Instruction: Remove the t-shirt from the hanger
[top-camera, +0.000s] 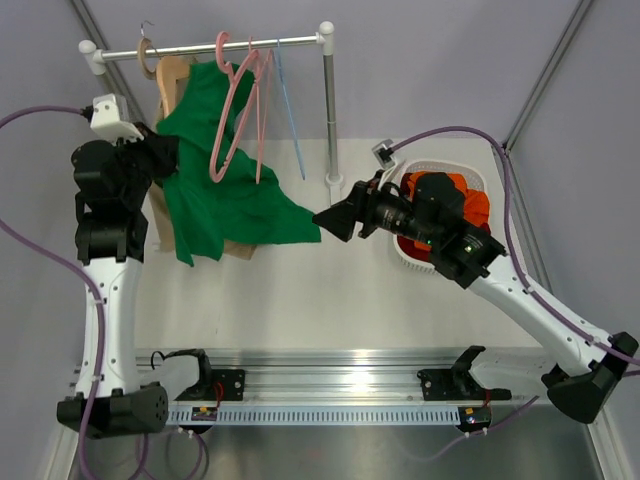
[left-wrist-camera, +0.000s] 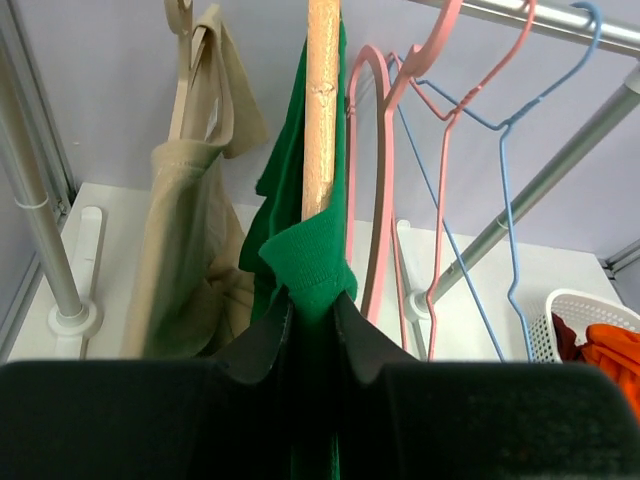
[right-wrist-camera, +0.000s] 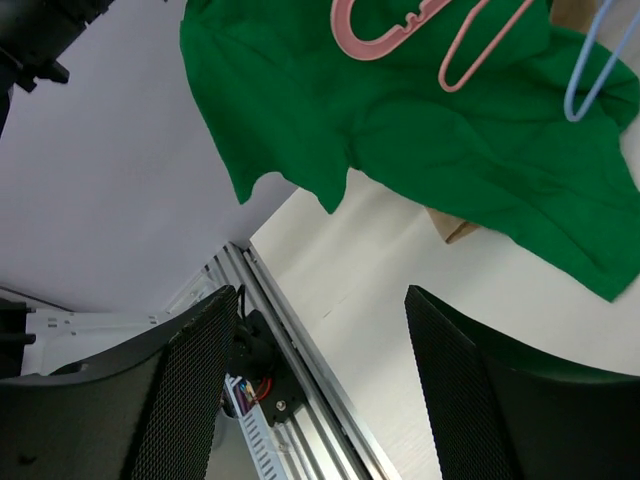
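A: Pale lilac walls, white surface (top-camera: 330, 300). A rail (top-camera: 250, 45) runs across the upper left of the overhead frame.

B: What crowds it?

A: Pink hangers (top-camera: 235, 110) and a pale-blue hanger (top-camera: 290, 110) hang over the cloth's right side, with a beige top (left-wrist-camera: 185, 230) on its left. At centre right, a white basket (top-camera: 405, 255) holds an orange garment (top-camera: 470, 205).

B: The t-shirt?

A: T-shirt (top-camera: 215, 190) is bright green and rumpled. It is draped over the wooden hanger (left-wrist-camera: 321, 100) and trails toward frame centre. Left claw (left-wrist-camera: 312, 310) is clenched on a fold below the hanger's arm. Right claw (right-wrist-camera: 320, 300) is released, nothing between its jaws, near the cloth's lower corner.
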